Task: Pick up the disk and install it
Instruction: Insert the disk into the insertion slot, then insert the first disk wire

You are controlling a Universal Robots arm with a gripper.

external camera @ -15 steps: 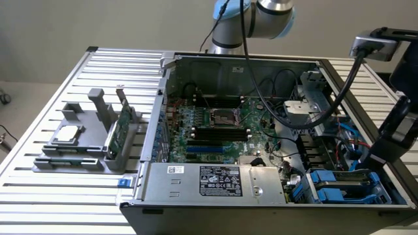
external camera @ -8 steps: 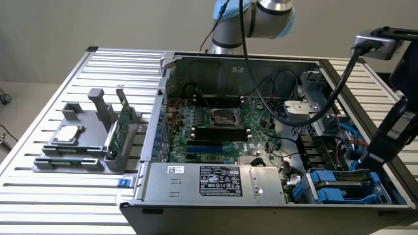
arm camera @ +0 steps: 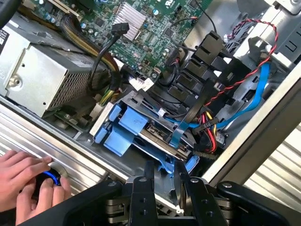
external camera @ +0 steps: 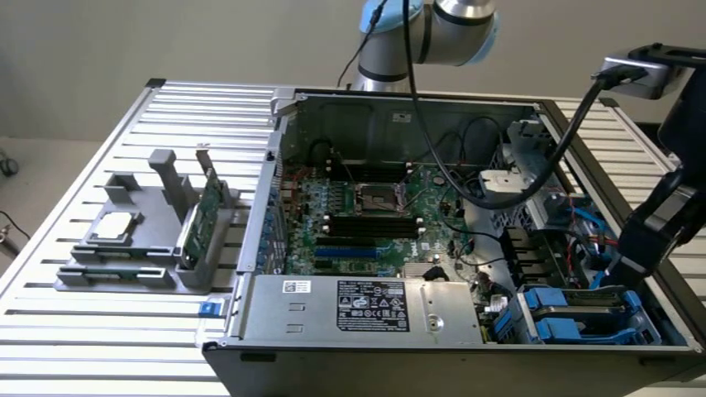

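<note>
The end effector (arm camera: 165, 176) hangs over the lower corner of the open case (external camera: 441, 357), its fingers (arm camera: 141, 188) spread part-way with a clear gap between them. A blue edge of the carrier (arm camera: 117, 134) shows in that gap, but I cannot see either finger pressing on it, so nothing looks pinched. The fingers point down along the bay, likely so that they line up with the slot the carrier slides in.

Just past the fingertips lies the disk (arm camera: 157, 134), grey and flat in its blue carrier, set in the drive bay at a slant to the case wall. It looks seated or nearly so; how deep it sits I cannot tell. Red, yellow and blue cables (arm camera: 254, 94) run close beside the bay, near enough to snag.

Further out are the power supply (arm camera: 42, 70) and the motherboard (external camera: 364, 215). A person's hands (arm camera: 28, 186) rest at a blue-ringed button (arm camera: 51, 178) on the table (external camera: 88, 347) outside the case, probably a control or stop kept within reach. At the exterior view's left a grey stand (external camera: 144, 248) holds spare parts, well apart.
</note>
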